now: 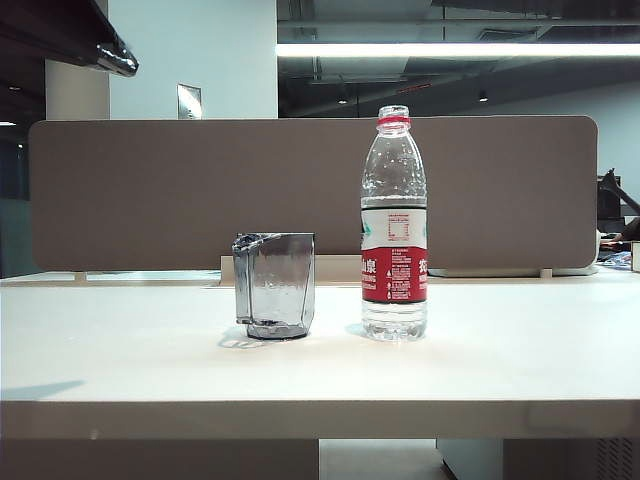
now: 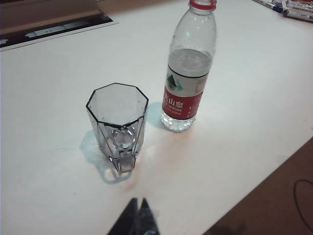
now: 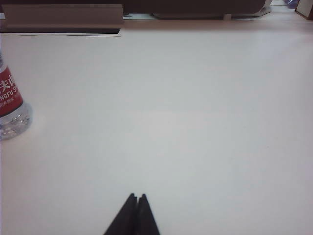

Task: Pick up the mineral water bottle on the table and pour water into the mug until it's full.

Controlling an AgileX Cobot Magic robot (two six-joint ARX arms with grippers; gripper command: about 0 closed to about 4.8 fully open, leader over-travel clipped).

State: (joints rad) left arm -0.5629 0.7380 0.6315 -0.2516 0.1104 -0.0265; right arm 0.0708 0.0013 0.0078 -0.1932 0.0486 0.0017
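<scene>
Left tool point(image 2: 136, 208) and right tool point(image 3: 136, 200) both with tips pressed together, empty, above the tabletop

We see only the mineral water bottle's point(image 3: 11, 110) lower corner in the right wrist view, and its label print is partly readable.

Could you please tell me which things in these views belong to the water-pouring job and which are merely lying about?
Belong to the job:
- mineral water bottle, uncapped, upright
- mug, beside it, apart
- table
- left gripper, jaws shut, above the table
- right gripper, jaws shut, over bare table

Lying about:
- partition panel
- pens at the table's far edge
</scene>
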